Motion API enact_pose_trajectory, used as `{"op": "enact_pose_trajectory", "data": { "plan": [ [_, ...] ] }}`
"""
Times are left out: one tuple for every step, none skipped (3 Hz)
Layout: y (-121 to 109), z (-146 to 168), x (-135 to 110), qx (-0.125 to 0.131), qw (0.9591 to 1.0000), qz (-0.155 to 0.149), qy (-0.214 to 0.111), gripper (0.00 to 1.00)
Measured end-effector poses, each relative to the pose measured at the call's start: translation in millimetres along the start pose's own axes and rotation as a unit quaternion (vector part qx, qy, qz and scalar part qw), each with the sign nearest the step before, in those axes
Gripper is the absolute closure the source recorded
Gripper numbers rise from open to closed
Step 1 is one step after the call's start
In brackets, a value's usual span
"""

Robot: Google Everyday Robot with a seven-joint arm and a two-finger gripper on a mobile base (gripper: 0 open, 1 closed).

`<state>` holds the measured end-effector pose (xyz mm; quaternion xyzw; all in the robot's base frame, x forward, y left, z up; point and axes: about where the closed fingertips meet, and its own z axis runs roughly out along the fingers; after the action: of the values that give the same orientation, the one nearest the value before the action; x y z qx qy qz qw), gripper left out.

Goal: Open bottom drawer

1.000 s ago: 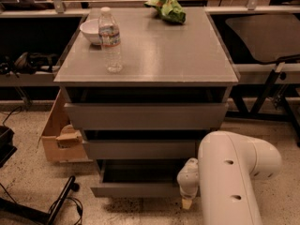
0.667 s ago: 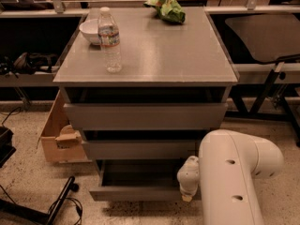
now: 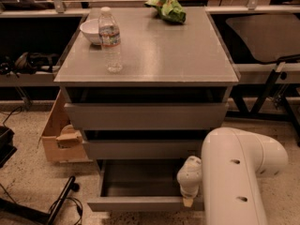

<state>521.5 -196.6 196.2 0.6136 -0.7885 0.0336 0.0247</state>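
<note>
The bottom drawer (image 3: 136, 203) is pulled out from the grey cabinet (image 3: 145, 116), and its shallow grey tray (image 3: 140, 177) shows inside. Above it are the middle front (image 3: 140, 150) and the tall top front (image 3: 145, 116), both pushed in. My gripper (image 3: 188, 201) hangs at the right end of the bottom drawer's front edge, under the white wrist (image 3: 190, 175). The big white arm (image 3: 234, 172) fills the lower right.
On the cabinet top stand a water bottle (image 3: 111, 40), a white bowl (image 3: 93, 31) and a green bag (image 3: 168, 8). A cardboard box (image 3: 63, 135) sits on the floor at the left. Cables and a black leg (image 3: 56, 205) lie at lower left. Black table frames stand at the right.
The bottom drawer has slid a little further out toward me, with the gripper at its front edge moving with it.
</note>
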Motion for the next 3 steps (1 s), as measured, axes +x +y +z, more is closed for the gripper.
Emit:
{"op": "enact_pose_trajectory", "data": {
  "plan": [
    [5.5,-12.9,15.9,0.004,0.9999,0.007,0.014,1.00],
    [5.7,-14.2,16.0,0.004,0.9999,0.007,0.014,1.00],
    [35.3,-18.1,35.8,-0.005,0.9994,0.028,0.021,1.00]
  ]
}}
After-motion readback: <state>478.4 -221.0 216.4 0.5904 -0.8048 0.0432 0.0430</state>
